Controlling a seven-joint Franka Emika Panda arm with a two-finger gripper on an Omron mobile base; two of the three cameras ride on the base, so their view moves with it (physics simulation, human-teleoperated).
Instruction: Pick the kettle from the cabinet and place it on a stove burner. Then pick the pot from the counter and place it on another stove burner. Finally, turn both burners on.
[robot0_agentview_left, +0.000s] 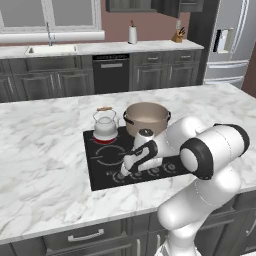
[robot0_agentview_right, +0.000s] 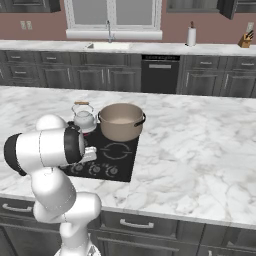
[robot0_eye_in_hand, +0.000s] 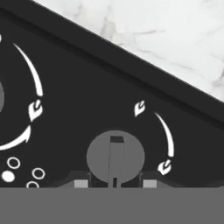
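1. The kettle stands upright on the rear left burner of the black cooktop, and that burner glows red under its base.
2. The pot sits on the rear right burner, just beside the kettle, with its dark side handles pointing left and right.
3. Both rest on the marble tabletop island, where the cooktop is set flush.
4. The white arm bends low over the front of the cooktop, and the gripper reaches down to the row of knobs along the near edge.
5. In the hand view a round grey knob lies straight ahead, between the two dark fingertips, with flame marks and a curved white arc printed beside it.
6. The jaws stand on either side of that knob, partly apart; I cannot tell whether they press on it.
7. Against the back wall a paper-towel roll and a knife block stand on the far counter.
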